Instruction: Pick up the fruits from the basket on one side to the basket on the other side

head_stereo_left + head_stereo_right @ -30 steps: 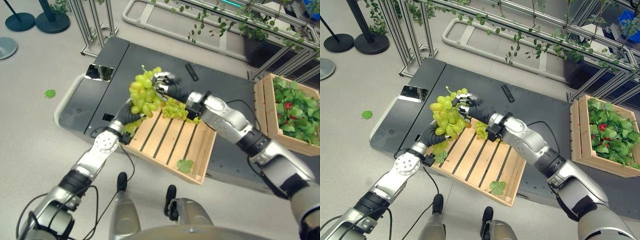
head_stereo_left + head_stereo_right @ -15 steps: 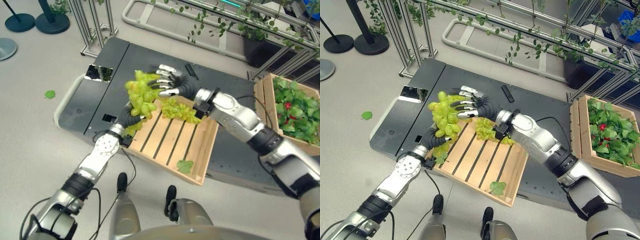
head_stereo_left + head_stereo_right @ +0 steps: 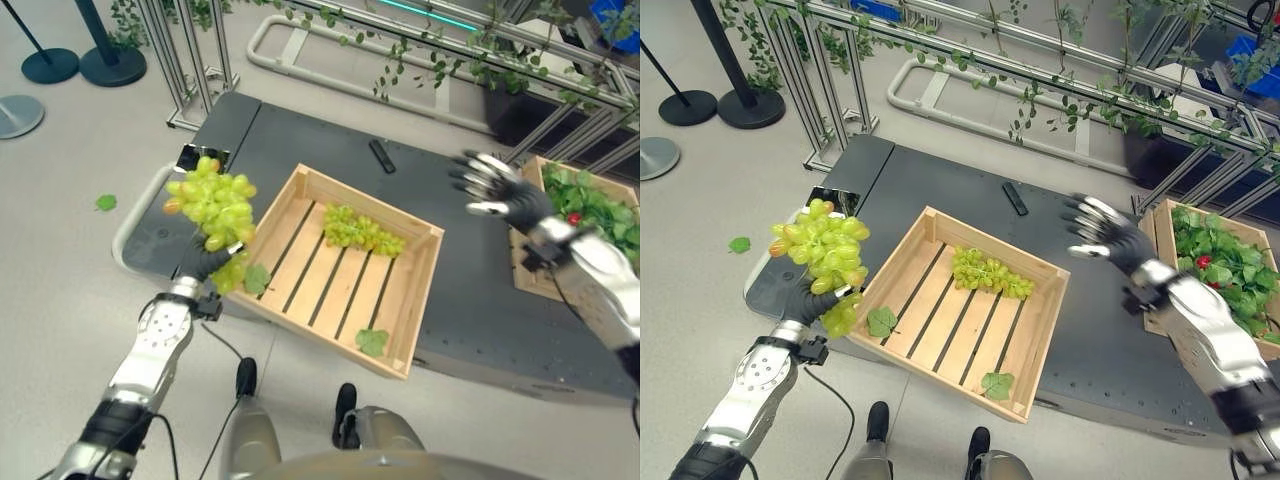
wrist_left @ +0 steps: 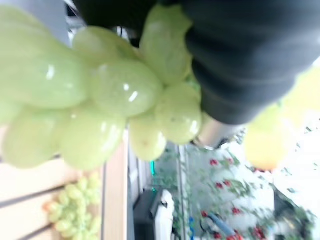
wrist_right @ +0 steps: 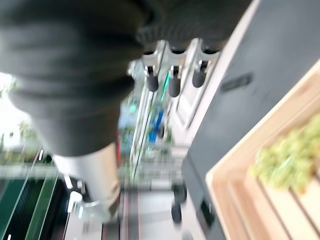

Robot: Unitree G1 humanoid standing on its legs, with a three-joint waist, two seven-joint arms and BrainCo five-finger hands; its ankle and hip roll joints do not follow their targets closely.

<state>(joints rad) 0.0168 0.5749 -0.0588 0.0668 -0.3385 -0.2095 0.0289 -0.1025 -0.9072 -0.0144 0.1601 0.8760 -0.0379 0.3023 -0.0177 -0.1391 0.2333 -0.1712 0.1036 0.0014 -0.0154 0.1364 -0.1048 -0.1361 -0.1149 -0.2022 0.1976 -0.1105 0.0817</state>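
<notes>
The left hand (image 3: 805, 300) grips a long bunch of pale green grapes (image 3: 820, 255) standing upright above it, beside the slatted wooden crate (image 3: 1040, 330), while the right hand (image 3: 1105, 235) hovers spread, empty.

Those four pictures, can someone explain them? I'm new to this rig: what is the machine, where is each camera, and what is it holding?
It is a two-armed humanoid robot. The two wide pictures come from cameras in its head, looking down; the two close-up ones sit on its wrists. On the dark platform lies a slatted wooden crate with one grape bunch inside and two loose leaves. A second crate, full of greenery, stands to the robot's right. The left hand is closed on a big bunch of green grapes, held up beside the slatted crate. The right hand hovers open and empty between the crates.
</notes>
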